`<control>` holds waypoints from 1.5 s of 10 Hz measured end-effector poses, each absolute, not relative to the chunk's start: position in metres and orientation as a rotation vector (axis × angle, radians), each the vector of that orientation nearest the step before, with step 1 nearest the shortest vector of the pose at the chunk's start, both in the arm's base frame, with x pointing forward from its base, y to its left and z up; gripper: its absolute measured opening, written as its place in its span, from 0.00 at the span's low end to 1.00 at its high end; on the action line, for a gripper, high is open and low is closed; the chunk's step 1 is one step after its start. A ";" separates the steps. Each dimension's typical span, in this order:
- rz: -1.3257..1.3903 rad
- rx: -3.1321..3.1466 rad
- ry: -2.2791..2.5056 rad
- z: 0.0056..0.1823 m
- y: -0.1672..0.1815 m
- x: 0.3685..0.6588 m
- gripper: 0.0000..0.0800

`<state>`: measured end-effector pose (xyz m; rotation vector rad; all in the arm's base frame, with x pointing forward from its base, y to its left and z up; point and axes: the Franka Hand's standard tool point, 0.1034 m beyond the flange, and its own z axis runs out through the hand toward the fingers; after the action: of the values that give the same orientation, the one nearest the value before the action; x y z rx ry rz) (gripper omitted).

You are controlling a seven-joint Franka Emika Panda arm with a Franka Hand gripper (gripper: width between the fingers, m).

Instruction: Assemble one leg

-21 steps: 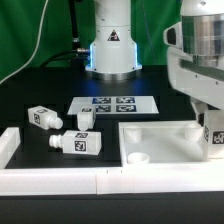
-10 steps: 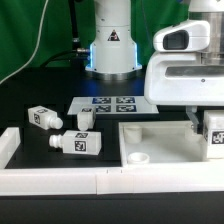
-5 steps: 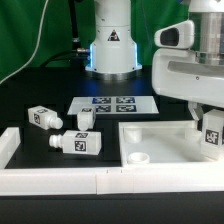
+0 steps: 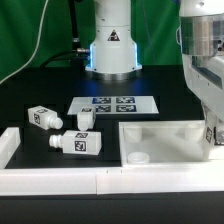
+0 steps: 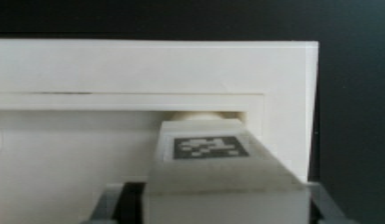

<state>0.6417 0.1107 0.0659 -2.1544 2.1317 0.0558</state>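
Observation:
My gripper [image 5: 215,206] is shut on a leg [image 5: 207,160], a stubby white peg with a black-and-white tag on its side. Its narrower end points down into a corner of the big white tray-like panel [image 5: 153,70]. In the exterior view the arm comes down at the right edge, over the right side of the panel [image 4: 165,130], and the gripper [image 4: 214,135] and the held leg are mostly hidden there. Three more legs lie on the black table at the exterior view's left: one leg [image 4: 43,118], a second leg [image 4: 85,118] and a third leg [image 4: 78,142].
The marker board [image 4: 115,103] lies behind the panel, in front of the robot base [image 4: 112,45]. A white rail [image 4: 60,181] runs along the front edge, and a white block [image 4: 8,145] stands at the left. A round socket [image 4: 138,157] shows in the panel's near corner.
The arm has shifted and turned towards the exterior view's right, so the wrist and the held leg are now largely out of sight at the frame edge. The loose legs and the panel have not moved.

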 end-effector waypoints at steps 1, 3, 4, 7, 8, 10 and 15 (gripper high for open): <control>0.052 -2.239 2.045 0.066 0.110 0.641 0.36; 0.088 -2.598 1.578 0.065 0.104 0.637 0.57; 0.119 -2.680 1.434 0.064 0.105 0.634 0.74; 0.086 -2.789 1.204 0.065 0.103 0.636 0.81; 0.064 -2.878 0.995 0.065 0.103 0.637 0.81; 0.002 -3.012 0.512 0.062 0.113 0.637 0.81; 0.018 -2.927 0.892 0.062 0.111 0.638 0.35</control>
<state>0.6377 0.1108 0.0620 -2.9275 0.8916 0.0178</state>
